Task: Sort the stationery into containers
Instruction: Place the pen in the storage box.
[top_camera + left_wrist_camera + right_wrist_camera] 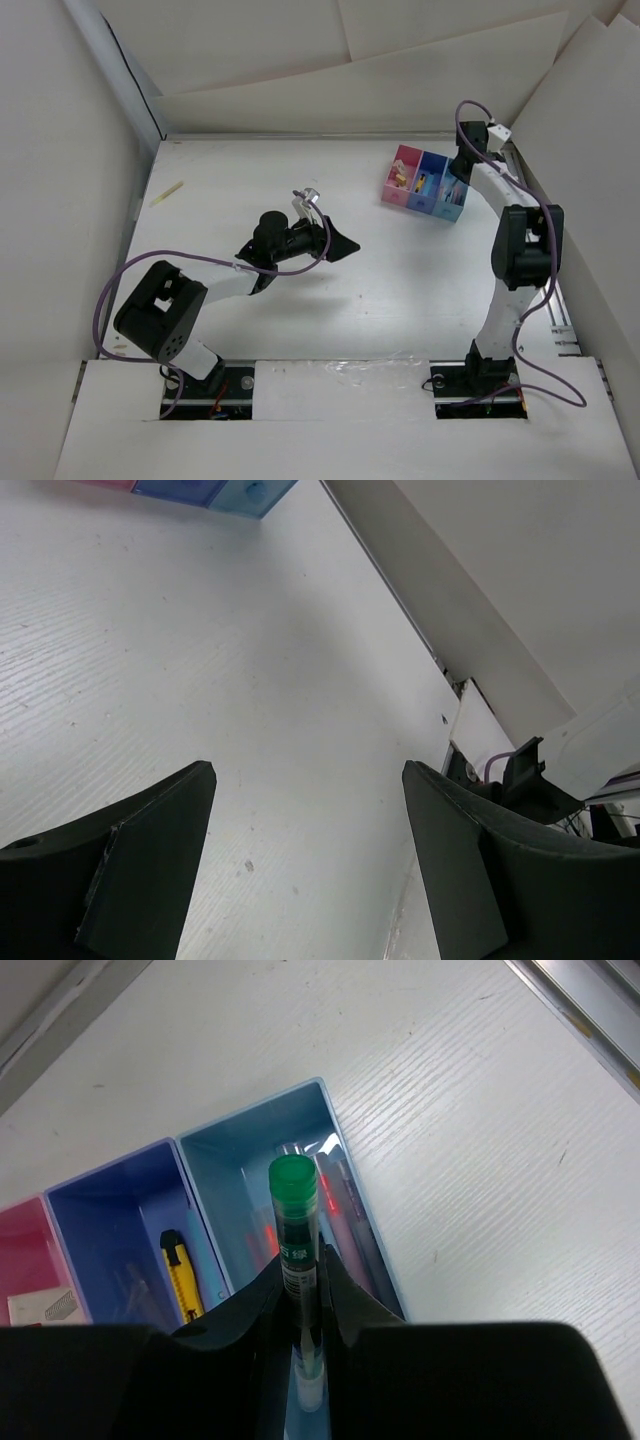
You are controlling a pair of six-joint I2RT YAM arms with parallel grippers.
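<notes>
The containers are three joined bins: pink [402,172], dark blue [428,183] and light blue [450,195]. My right gripper [300,1270] hovers over the light blue bin [250,1110], shut on a green-capped pen [292,1210] that points down into it. Pinkish pens [340,1210] lie inside that bin. A yellow cutter [180,1275] lies in the dark blue bin [110,1210], and a white block [45,1305] in the pink bin [25,1250]. My left gripper [340,243] hangs open over mid-table, holding nothing, its jaws wide apart over bare table [308,780].
A thin yellowish stick [166,193] lies near the table's far left edge. White walls enclose the table on three sides. A metal rail [560,300] runs along the right edge beside the right arm [520,250].
</notes>
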